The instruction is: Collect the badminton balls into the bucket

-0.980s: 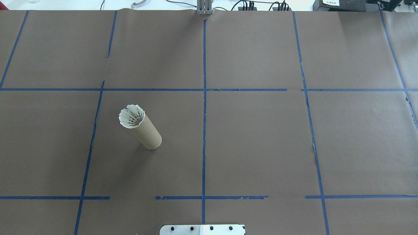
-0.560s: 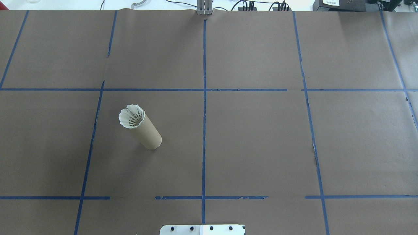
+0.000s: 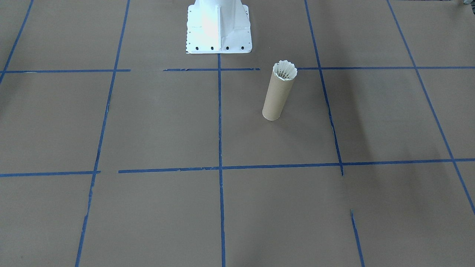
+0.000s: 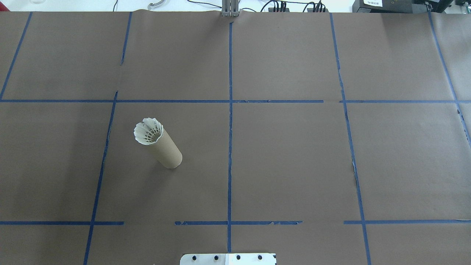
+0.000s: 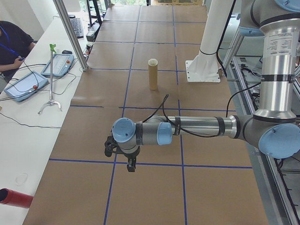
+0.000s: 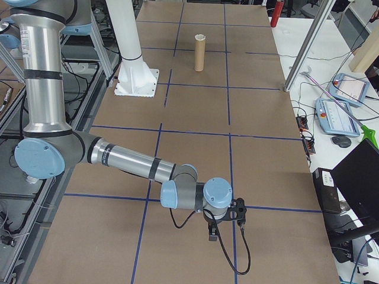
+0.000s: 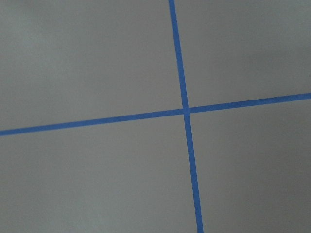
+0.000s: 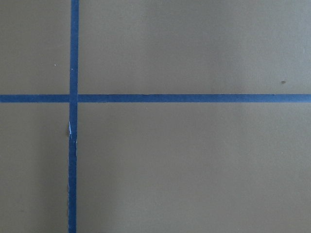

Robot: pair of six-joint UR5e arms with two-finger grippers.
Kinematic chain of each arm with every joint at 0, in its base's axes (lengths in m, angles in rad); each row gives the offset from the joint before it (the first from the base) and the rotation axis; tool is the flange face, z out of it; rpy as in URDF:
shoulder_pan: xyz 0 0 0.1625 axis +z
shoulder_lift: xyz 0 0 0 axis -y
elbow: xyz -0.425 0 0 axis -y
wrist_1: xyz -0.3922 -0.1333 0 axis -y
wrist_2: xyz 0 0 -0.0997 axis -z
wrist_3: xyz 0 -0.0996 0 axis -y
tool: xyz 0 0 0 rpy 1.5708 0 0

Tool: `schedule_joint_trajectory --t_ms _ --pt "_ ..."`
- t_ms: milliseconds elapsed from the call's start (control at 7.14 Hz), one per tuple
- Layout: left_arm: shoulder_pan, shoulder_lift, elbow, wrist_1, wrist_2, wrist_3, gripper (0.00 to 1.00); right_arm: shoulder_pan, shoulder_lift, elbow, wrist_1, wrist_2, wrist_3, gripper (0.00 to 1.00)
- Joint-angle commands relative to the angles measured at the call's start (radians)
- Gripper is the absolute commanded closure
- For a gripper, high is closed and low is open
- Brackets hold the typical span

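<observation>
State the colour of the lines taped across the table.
Blue tape lines, forming a grid on the brown table cover; clearest in the overhead view.

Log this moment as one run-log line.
bucket upright | shuttlecock seated in its mouth, feathers up | left gripper, right gripper away from it | jaws unclear

The overhead camera looked forward and down from behind the robot; the front camera faced it steeply. Both shared the cardboard tube [image 4: 165, 149] and white base plate [image 3: 219, 47]. Side cameras looked along the table. Each wrist camera viewed taped paper [image 7: 97, 58] closely.
</observation>
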Motion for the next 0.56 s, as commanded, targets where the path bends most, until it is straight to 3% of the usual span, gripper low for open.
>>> schedule_joint_trajectory --t_ms 0,420 --pt "0.0 0.007 -0.006 0.029 0.039 -0.002 0.0 0.0 0.0 0.0 0.0 0.0 -0.001 0.0" --pt "-0.002 0.006 -0.05 0.123 0.062 -0.002 0.0 0.0 0.0 0.0 0.0 0.0 0.001 0.0"
